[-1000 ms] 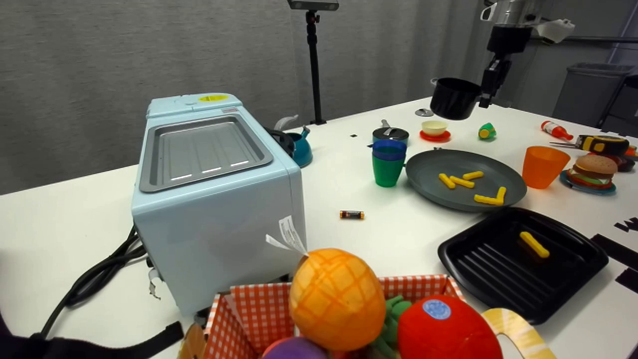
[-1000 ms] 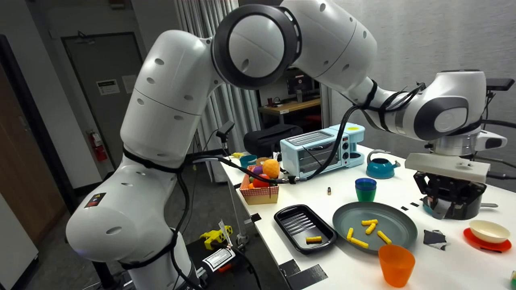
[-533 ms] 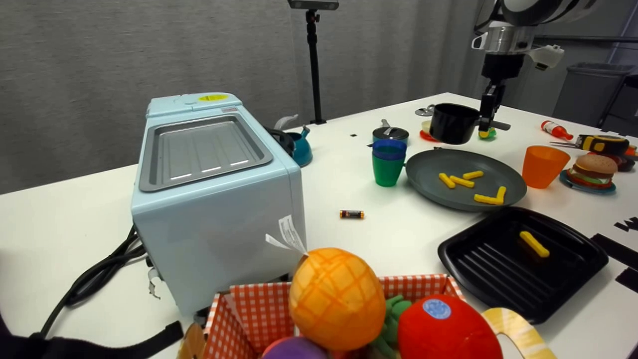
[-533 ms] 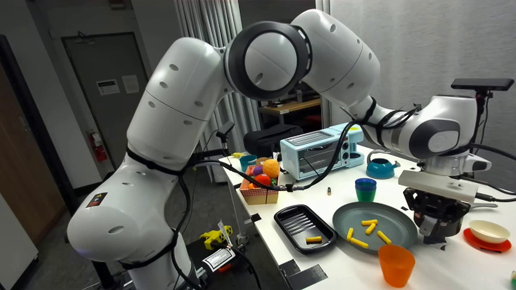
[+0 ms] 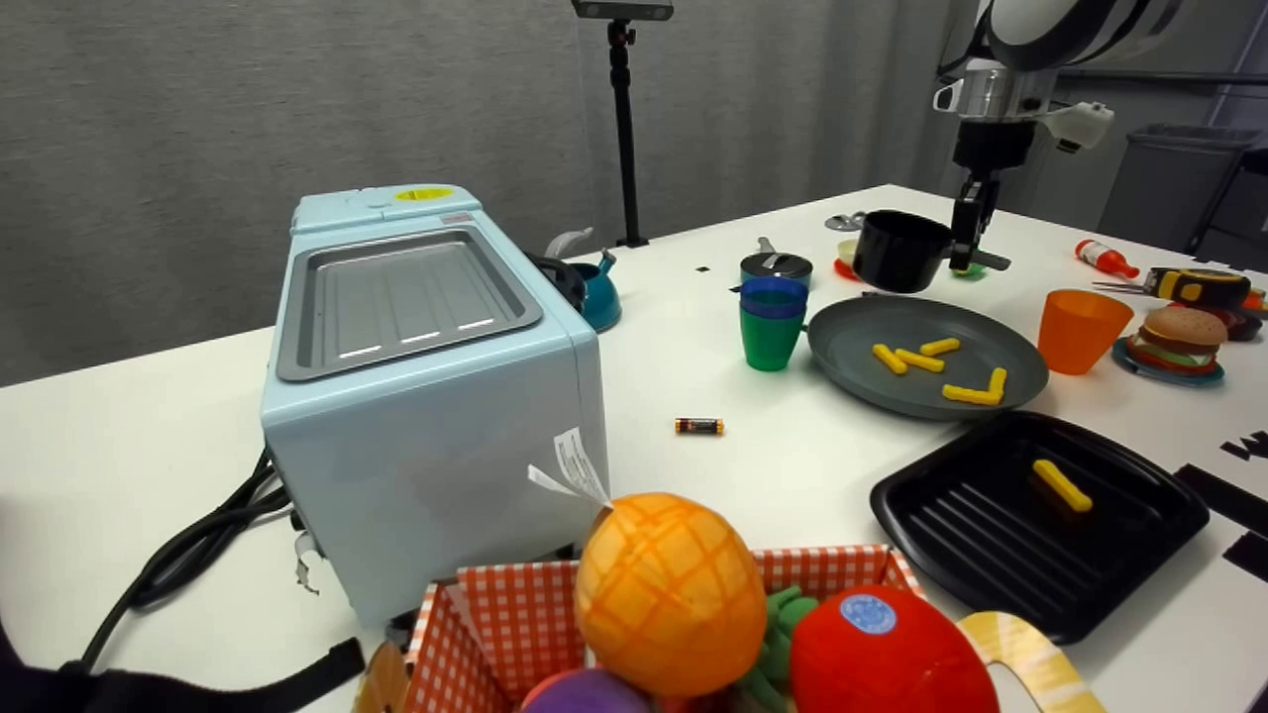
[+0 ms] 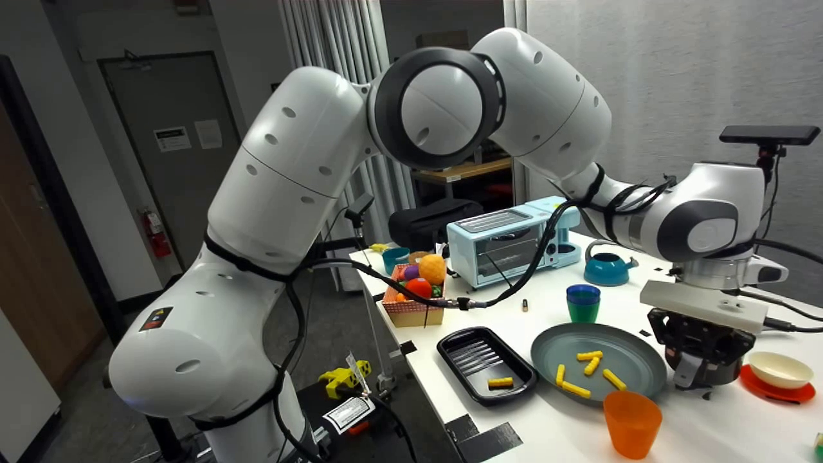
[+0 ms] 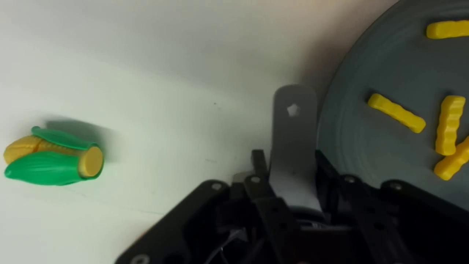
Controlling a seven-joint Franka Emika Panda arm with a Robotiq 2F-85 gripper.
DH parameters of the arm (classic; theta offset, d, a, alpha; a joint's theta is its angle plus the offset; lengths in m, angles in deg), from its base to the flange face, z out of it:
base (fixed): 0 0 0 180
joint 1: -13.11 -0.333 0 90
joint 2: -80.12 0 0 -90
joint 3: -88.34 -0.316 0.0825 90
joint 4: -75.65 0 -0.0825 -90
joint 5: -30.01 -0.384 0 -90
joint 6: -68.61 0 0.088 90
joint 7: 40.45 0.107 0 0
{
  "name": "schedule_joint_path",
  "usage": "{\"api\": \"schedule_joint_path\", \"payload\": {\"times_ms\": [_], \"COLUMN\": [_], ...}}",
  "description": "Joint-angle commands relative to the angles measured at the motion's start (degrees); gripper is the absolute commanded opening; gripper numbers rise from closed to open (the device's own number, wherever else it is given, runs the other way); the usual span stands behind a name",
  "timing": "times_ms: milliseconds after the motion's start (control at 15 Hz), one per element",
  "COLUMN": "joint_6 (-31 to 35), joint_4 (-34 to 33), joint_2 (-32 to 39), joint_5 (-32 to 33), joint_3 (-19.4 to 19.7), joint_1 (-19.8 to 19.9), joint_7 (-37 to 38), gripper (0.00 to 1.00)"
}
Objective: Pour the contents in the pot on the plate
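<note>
The small black pot (image 5: 899, 254) hangs in the air upright or nearly so, low beside the far edge of the plate (image 5: 842, 342). My gripper (image 5: 961, 261) is shut on its flat grey handle, which shows between the fingers in the wrist view (image 7: 294, 135). The pot's body is mostly hidden there and its inside is not visible. Several yellow stick pieces (image 5: 919, 360) lie on the dark grey plate, which also shows in an exterior view (image 6: 559, 344). One yellow piece (image 5: 1062, 485) lies in the square grill pan. Whether the pot touches the plate's rim I cannot tell.
The black grill pan (image 5: 951, 535) and an orange cup (image 5: 1083, 332) stand close to the plate. Nested blue-green cups (image 5: 772, 337) stand at its other side. A toy corn (image 7: 55, 157), a cream bowl (image 6: 780, 368) and a lidded pot (image 5: 776, 265) are nearby.
My gripper and the pot have come down and in toward the plate, mostly in the first half second. The plate and its yellow pieces have shifted very slightly.
</note>
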Motion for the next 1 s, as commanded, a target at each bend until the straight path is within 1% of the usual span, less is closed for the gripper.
{"api": "schedule_joint_path", "payload": {"times_ms": [0,200,400,600,933], "joint_6": [-2.56,-2.78,-2.67,-3.13,-4.08], "joint_4": [-3.46,-3.15,-2.72,-3.27,-4.32], "joint_2": [1.45,1.79,2.25,3.14,4.63], "joint_5": [-0.94,-0.69,-0.34,-0.17,0.06], "joint_3": [1.64,2.08,1.69,1.15,1.45], "joint_1": [-0.15,-0.31,-1.07,-2.16,-3.49], "joint_7": [-0.95,-1.22,-1.43,-1.26,-0.97], "gripper": [0.09,0.09,0.09,0.09,0.09]}}
